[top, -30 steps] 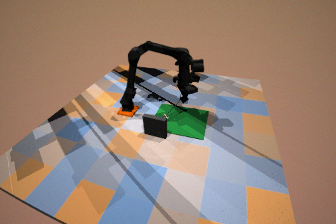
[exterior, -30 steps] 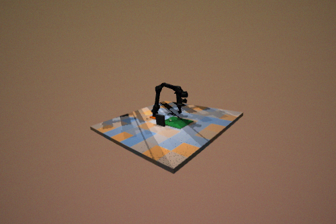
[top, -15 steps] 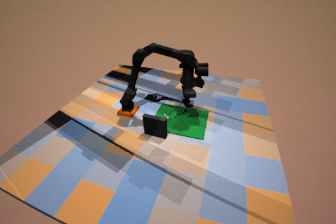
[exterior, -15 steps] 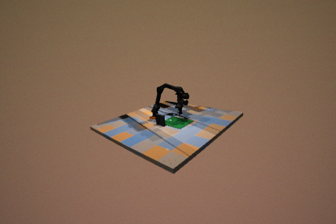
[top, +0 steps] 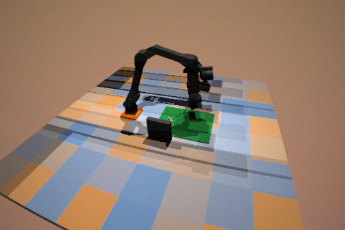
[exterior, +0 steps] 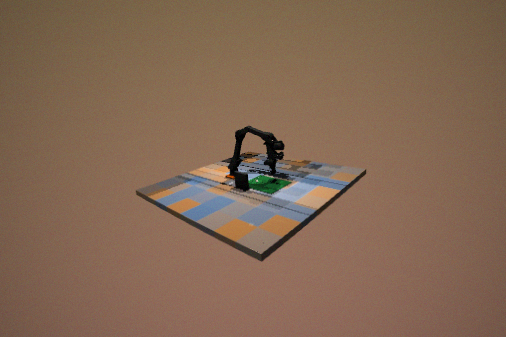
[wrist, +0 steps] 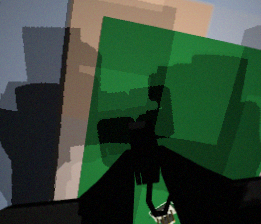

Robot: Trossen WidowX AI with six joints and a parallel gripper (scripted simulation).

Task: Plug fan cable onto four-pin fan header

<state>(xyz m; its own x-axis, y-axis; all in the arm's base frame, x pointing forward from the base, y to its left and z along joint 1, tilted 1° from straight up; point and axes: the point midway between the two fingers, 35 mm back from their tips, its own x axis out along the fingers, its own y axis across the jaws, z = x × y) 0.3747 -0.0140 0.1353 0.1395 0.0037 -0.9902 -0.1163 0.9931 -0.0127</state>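
The green board (top: 201,134) (exterior: 272,187) (wrist: 128,42) lies flat on the table. The four-pin header looks like a small pale part (top: 170,119) (wrist: 163,215) near the board's fan side; in the wrist view it is at the bottom edge, partly behind the dark cable loop. My gripper (top: 193,108) (exterior: 271,172) (wrist: 144,153) points down above the board, away from the header, and is shut on the dark plug (wrist: 144,142). The thin cable (top: 180,115) runs from the plug toward the fan (top: 159,129) (exterior: 241,181), a black square block standing upright. The plug's pin side is too dark to make out.
The arm's orange base (top: 131,114) (exterior: 230,176) is behind and left of the fan in the top view. The table (top: 143,188) (exterior: 235,231) has a patchwork of coloured squares. Dark arm shadows cross the board and table.
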